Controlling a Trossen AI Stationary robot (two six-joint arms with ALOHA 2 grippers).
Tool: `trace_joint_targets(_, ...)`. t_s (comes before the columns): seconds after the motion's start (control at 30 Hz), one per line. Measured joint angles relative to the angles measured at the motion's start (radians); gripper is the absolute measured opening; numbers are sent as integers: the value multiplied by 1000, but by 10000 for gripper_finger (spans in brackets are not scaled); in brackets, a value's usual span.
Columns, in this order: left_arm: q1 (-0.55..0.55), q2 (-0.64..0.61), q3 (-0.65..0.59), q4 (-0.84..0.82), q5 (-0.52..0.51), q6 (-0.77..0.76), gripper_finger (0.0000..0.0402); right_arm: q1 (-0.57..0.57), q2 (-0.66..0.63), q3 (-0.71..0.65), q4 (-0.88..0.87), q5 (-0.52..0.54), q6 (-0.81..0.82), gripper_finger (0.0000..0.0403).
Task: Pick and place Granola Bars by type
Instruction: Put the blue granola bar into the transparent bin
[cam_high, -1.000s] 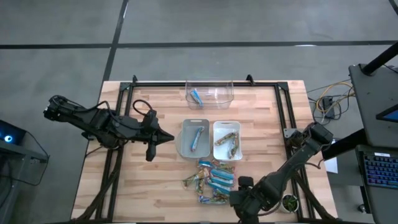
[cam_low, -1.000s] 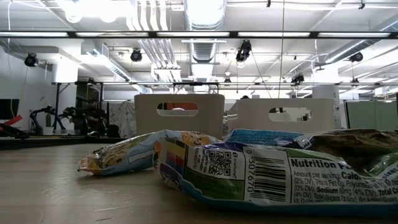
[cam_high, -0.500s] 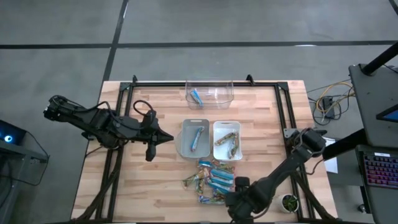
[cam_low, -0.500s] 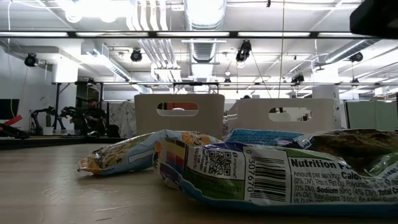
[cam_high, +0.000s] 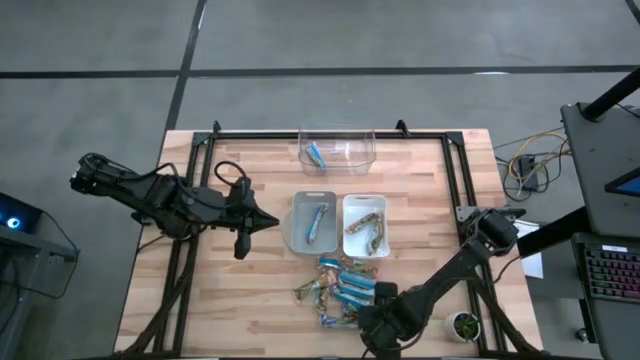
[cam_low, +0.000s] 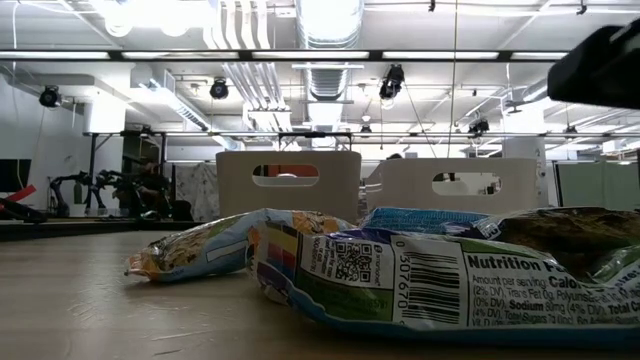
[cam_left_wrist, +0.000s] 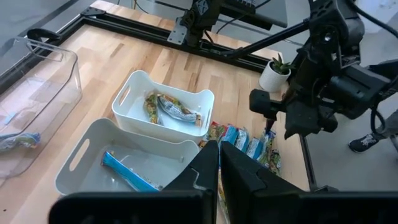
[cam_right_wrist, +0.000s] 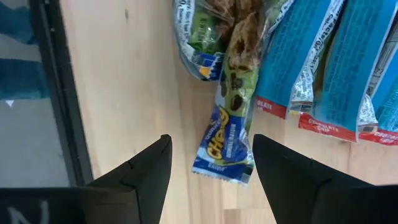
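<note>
bars (cam_high: 340, 287) lie in a loose pile at the near edge of the table (cam_high: 240, 290), blue wrappers mixed w/ greenish-gold ones. right gripper (cam_high: 372, 318) hangs over the near side of that pile; in its wrist view we see both fingers (cam_right_wrist: 144, 169) spread wide apart w/ nothing between them, straddling from above a greenish-gold bar (cam_right_wrist: 230, 134) w/ a blue end. that bar lies flat on the wood, just beside several blue bars (cam_right_wrist: 339, 68). whether the fingers touch the table we cannot tell.

low view: a tan bar (cam_low: 205, 250) and a wrapper w/ barcode (cam_low: 440, 285) fill the foreground; a dark part of an arm shows at the upper corner.

next out, mid-table, two bins side by side: grey bin (cam_high: 314, 222) holds one blue bar, white bin (cam_high: 366, 224) holds greenish-gold bars (cam_left_wrist: 166, 109). piles and bins are near but apart.

left gripper (cam_high: 268, 222) waits just left of the grey bin, fingers pressed together, empty.

farthest, at the far edge, a clear bin (cam_high: 337, 148) holds one blue bar (cam_high: 316, 155).
</note>
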Motion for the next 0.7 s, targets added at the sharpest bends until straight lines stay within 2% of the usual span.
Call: trace_joint_targets(0.7, 0, 0, 0, 2, 0, -4, 0, -13, 23, -58, 108, -5, -1, 167)
